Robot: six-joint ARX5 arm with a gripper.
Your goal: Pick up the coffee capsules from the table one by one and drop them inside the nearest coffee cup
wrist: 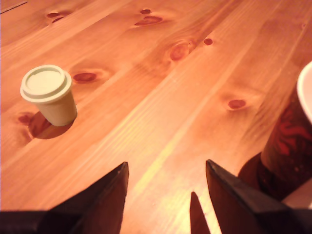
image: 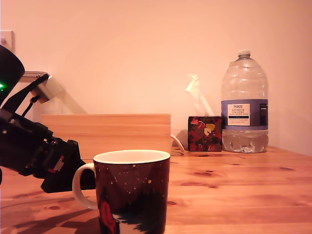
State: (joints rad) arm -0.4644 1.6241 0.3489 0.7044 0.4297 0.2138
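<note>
We saw our gripper (wrist: 165, 183) spread wide and empty over the table (wrist: 195, 97), a light, stiff capsule (wrist: 48, 95) upright at upper left, best pinched below its rim, the cup (wrist: 292, 146) at right edge.

Arm (image: 34, 146) — black, blocky housing, green light, red-white mark; gripper (wrist: 167, 197) — two dark tapered fingers.

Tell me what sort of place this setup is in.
Probably a home or small office room: a knotty pine table against a plain wall, with a tissue box, a big water bottle and a mug.
</note>
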